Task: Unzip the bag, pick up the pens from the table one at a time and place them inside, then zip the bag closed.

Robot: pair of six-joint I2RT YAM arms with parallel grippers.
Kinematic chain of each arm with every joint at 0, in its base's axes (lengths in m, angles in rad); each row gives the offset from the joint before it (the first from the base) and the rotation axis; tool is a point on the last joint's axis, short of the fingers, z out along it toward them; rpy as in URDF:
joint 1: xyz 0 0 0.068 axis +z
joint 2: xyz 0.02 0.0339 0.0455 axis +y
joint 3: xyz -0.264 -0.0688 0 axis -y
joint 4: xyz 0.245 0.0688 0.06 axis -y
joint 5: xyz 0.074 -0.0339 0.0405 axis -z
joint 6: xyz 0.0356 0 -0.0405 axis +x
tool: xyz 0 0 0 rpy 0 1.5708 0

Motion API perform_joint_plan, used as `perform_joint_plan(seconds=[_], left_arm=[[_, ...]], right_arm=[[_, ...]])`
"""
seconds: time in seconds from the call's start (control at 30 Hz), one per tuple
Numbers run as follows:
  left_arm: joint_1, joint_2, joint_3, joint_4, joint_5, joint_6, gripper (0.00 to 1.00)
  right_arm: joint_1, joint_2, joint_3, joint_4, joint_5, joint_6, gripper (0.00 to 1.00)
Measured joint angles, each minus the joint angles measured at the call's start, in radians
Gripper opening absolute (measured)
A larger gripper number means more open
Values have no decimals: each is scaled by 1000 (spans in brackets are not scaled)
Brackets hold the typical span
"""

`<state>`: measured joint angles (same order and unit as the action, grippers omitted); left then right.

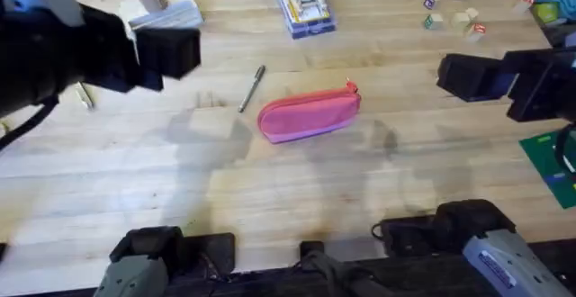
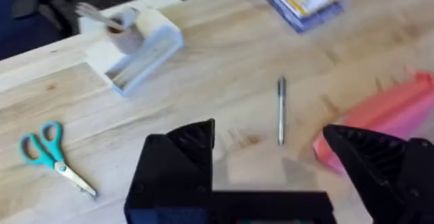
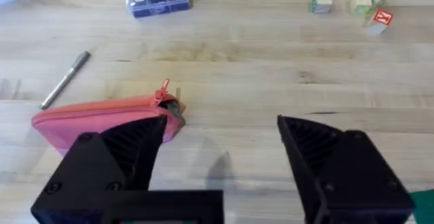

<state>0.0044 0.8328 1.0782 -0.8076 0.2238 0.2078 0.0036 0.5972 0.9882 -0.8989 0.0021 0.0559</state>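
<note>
Pouch zipped, pen out, both arms raised

Pouch first: the pink bag [image 1: 309,115] lies near the middle of the counter [image 1: 270,198], long side running across, with its zipper seam looking closed along the top and the small red pull [image 3: 163,91] sitting at the end nearer your right arm. You have nothing inside it yet, as far as the closed seam suggests, so the unzip step looks not yet done.

Just beside the bag's other end lies the pen [image 1: 252,88], slim and grey, angled and apart from the fabric. Farther out on the left side you have teal scissors [image 2: 49,152], a white holder [image 2: 135,44] with a stick in it, a blue-edged stack [image 1: 302,9] at the far edge, and small blocks [image 1: 454,16] at the far right.

Your left gripper [image 2: 271,173] hangs above the counter with jaws wide and empty, the pen and the bag's end ahead of it. Your right gripper [image 3: 220,163] is likewise spread wide, holding nothing, with the pull tab ahead of its left finger.

Watch these risks. The pull is small and floppy; a pinch that lands slightly off may close on fabric instead and drag the whole bag, since nothing pins it. If the bag slides toward the pen, it could nudge the pen into rolling. From the overhead view the left arm is blurred, so its height over the counter is hard to judge; descend gently.
</note>
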Motion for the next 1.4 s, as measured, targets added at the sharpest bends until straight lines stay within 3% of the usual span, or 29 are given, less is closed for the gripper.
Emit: perform_joint_plan(seconds=[0.17, 0.43, 0.7, 0.73, 0.8, 0.93, 1.4], left_arm=[[-5, 39, 1, -120, 99, 233, 993], [-58, 129, 1, -251, 215, 678, 994], [-62, 227, 2, -259, 345, 950, 994], [-62, 269, 2, -267, 389, 1028, 995], [-62, 334, 2, -279, 450, 1083, 995], [-62, 417, 2, -281, 509, 1106, 995], [-84, 737, 2, -205, 596, 1182, 995]], right_arm=[[0, 0, 0, 0, 0, 0, 998], [0, 0, 0, 0, 0, 0, 998], [0, 0, 0, -2, 0, 0, 998], [0, 0, 0, -12, 0, 0, 998], [0, 0, 0, -22, 0, 0, 998], [0, 0, 0, -23, 0, 0, 997], [0, 0, 0, -23, 0, 0, 998]])
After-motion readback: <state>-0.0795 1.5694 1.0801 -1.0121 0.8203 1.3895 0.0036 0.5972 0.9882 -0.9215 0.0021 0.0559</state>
